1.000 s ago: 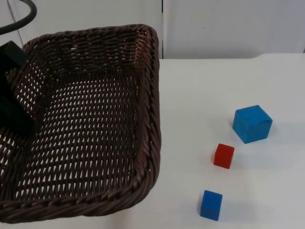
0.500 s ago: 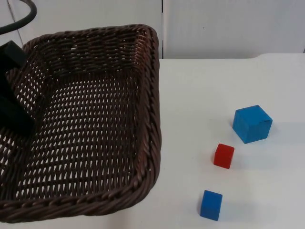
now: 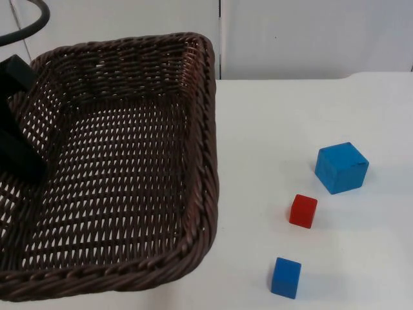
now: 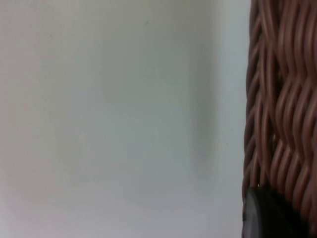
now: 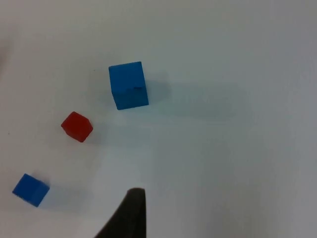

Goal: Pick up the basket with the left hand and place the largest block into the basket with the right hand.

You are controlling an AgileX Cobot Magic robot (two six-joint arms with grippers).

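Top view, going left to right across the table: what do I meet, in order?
Left gripper at the basket's left side → brown wicker basket → small blue block → red block → large blue block.

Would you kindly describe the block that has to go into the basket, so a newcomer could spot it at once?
Start at the brown wicker basket and look across the white table to its right, where three blocks lie apart. The large blue block is the one nearest the grey partition wall, clearly bigger than the red block and the small blue block.
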